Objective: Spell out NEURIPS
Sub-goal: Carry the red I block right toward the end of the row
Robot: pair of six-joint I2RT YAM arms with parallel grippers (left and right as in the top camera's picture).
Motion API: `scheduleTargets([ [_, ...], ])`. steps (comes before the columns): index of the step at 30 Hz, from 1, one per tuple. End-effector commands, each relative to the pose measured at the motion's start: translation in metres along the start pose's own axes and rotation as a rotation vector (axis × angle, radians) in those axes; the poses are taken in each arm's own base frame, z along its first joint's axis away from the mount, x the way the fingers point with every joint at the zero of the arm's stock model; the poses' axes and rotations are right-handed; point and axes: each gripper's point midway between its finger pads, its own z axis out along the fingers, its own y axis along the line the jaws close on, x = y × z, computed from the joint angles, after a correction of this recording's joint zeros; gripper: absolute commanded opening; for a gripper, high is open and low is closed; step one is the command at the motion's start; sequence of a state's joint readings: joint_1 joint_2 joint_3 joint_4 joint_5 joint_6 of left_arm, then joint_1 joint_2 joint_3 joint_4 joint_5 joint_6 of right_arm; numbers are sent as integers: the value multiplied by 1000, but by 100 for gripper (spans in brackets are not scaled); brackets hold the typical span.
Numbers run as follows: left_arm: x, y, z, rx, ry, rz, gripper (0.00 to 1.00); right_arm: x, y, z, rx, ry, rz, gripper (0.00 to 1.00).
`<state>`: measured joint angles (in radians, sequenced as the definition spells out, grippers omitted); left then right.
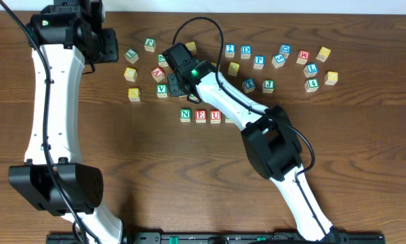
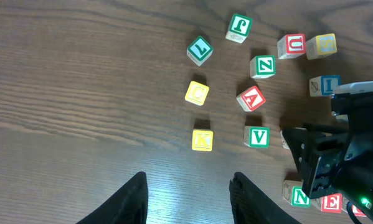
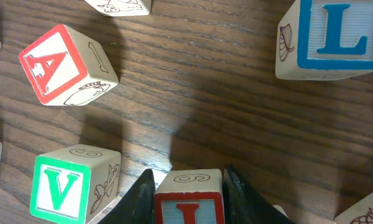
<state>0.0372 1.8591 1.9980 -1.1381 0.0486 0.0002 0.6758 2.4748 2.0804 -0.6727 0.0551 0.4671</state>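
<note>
Your right gripper [image 3: 187, 179] is closed on the red I cube [image 3: 188, 208], near the V cube [image 3: 61, 186] and apart from the N-E-U-R row [image 1: 200, 116] on the tabletop [image 1: 141, 152], while your left gripper [image 2: 187, 180] hangs open and empty; R likely belongs next, so setting I beside U would misspell the word.

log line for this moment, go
row: N E U R placed | right gripper: shut on red-letter cube | left gripper: open, empty
</note>
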Motion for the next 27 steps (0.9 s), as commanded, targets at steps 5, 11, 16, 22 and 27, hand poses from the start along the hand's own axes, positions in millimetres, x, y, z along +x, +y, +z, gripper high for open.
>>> scheduleTargets([
  [5,-4,0,-4,-6,-14,1,42,6,-1,6,20,13,0,22],
  [11,-4,0,-4,-6,-14,1,43,-14,1,-5,0,-34,13,21],
  [16,-4,0,-4,-6,-14,1,43,-40,11,-43,-28,-92,5,22],
  [22,-4,0,-4,-6,-14,1,42,-58,12,-105,-44,-135,0,23],
  [27,-4,0,-4,-6,-14,1,43,-50,-13,-156,0,-81,16,23],
])
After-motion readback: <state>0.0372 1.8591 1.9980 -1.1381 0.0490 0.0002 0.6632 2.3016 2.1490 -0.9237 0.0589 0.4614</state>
